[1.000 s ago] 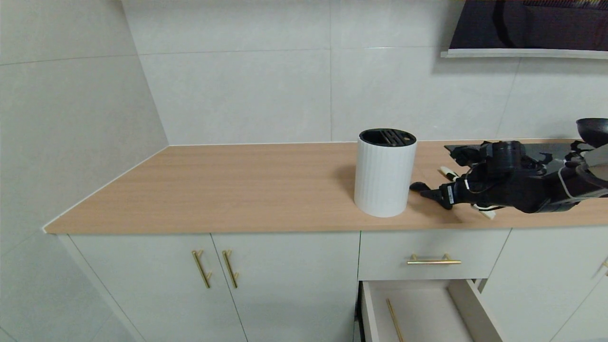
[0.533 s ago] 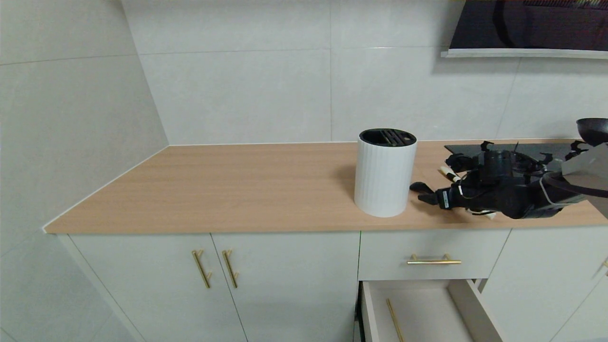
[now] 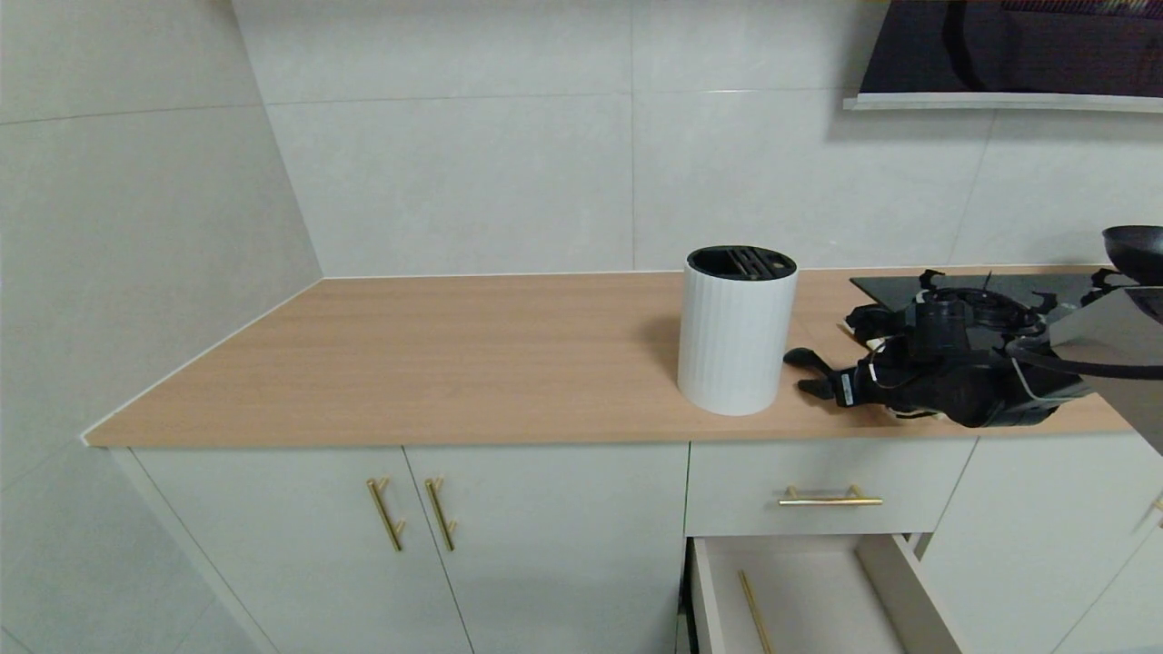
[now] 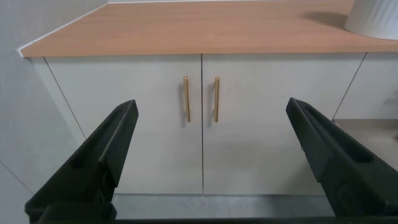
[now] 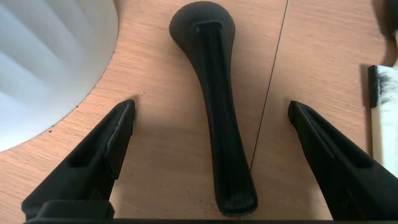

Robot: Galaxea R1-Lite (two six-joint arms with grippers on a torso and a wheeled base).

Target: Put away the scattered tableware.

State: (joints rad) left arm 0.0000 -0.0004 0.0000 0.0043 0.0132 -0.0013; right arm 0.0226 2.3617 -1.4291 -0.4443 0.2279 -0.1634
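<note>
Right hand [image 5: 211,106] lower, astride black handle [image 5: 219,158]

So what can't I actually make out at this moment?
- Black tapered handle: what tool it belongs to. The right gripper covers it in the head view.
- White utensil with a black band: cut off by the right wrist view's edge.
- White ribbed cylindrical holder: slot contents; the head view's angle is too shallow.
- Open white drawer: cut off by the head view's bottom edge.
</note>
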